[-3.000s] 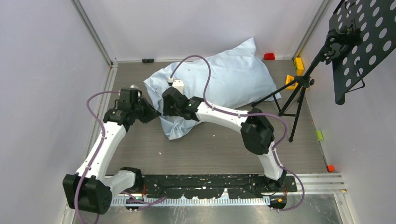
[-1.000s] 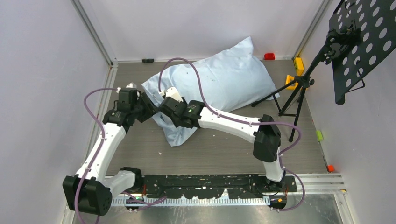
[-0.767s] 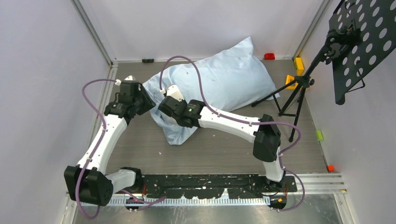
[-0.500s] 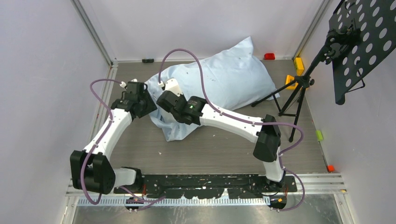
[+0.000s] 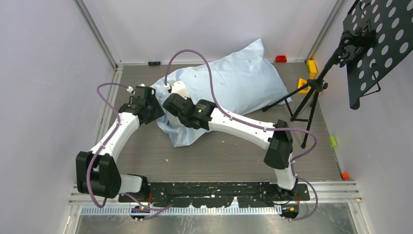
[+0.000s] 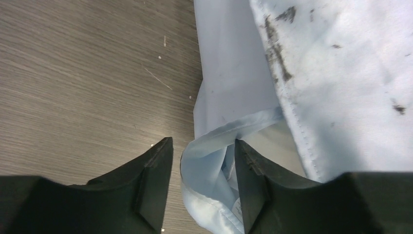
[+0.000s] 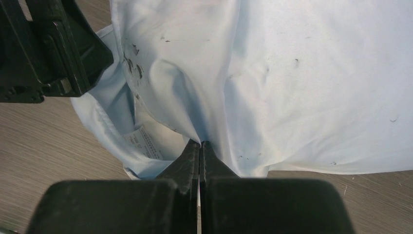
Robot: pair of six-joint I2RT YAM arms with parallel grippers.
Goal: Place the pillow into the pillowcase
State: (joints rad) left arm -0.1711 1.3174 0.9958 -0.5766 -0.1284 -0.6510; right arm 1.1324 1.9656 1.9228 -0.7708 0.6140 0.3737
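Note:
The light blue pillowcase (image 5: 243, 83) lies plump at the back of the table, its open end towards the left. The pillow is hidden inside it; only a pale patch (image 6: 275, 141) and a printed label (image 7: 146, 141) show in the mouth. My right gripper (image 7: 200, 144) is shut on a fold of the pillowcase's upper layer (image 7: 272, 73), beside the mouth (image 5: 168, 114). My left gripper (image 6: 203, 146) is open at the left corner of the mouth (image 5: 155, 108). A loose loop of the blue hem (image 6: 209, 161) sits between its fingers, unpinched.
A black tripod stand (image 5: 311, 92) with a perforated black panel (image 5: 380, 44) stands at the right. A red block (image 5: 281, 59) and yellow blocks (image 5: 310, 66) lie by the back wall. Metal frame rails (image 5: 109, 92) run along the left side.
My left arm has lowered its gripper at the pillowcase's mouth. My right gripper has shifted slightly and pinched the fabric.

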